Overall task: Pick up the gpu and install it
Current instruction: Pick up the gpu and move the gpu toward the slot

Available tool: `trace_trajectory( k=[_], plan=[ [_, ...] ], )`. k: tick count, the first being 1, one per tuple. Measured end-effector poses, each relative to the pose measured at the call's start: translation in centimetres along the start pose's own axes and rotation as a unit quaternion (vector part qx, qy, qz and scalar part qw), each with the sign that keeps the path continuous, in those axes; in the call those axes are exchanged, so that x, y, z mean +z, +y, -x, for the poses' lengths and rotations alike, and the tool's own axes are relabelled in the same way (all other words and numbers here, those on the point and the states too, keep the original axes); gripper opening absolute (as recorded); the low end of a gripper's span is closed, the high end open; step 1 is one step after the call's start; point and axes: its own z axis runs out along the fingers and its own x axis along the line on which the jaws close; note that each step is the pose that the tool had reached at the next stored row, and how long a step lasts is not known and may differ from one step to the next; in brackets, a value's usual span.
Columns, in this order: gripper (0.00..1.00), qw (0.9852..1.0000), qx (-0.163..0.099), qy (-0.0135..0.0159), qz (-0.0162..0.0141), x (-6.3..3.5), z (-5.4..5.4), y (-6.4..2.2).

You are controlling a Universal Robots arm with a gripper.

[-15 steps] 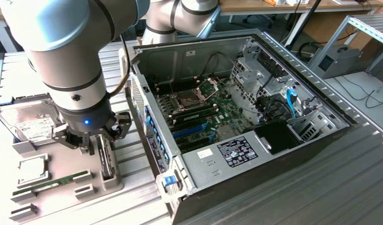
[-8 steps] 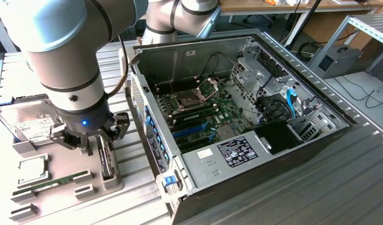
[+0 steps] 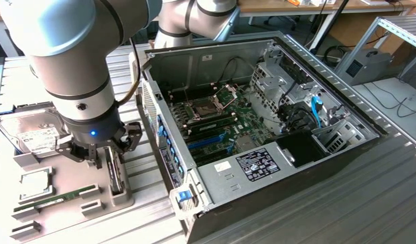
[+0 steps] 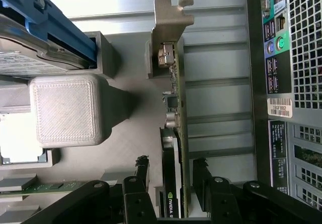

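While your black gripper point(image 4: 171, 161) stands open astride the green gpu card point(image 4: 183, 133), an off-centre squeeze could tilt it in its grey holder point(image 4: 131, 143).

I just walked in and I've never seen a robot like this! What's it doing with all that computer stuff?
The robot arm's gripper is down over the gpu, a green card standing on its edge in a grey holder. Its fingers sit open on either side of the card, not squeezing it yet, so the card isn't lifted. Right beside the holder, the computer case lies open with its motherboard showing.
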Motion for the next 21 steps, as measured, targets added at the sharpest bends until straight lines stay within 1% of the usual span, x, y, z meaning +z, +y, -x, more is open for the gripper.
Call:
trace_trajectory(
  k=[9, 11, 12, 17, 19, 21],
  plan=[
    [0.48, 1.0, 0.0, 0.0, 0.0, 0.0, 0.0, 0.0],
    [0.47, 1.0, 0.0, 0.0, 0.0, 0.0, 0.0, 0.0],
    [0.4, 1.0, 0.0, 0.0, 0.0, 0.0, 0.0, 0.0],
    [0.4, 1.0, 0.0, 0.0, 0.0, 0.0, 0.0, 0.0],
    [0.38, 1.0, 0.0, 0.0, 0.0, 0.0, 0.0, 0.0],
    [0.27, 1.0, 0.0, 0.0, -0.0001, 0.0, 0.0, 0.0]
  ],
)
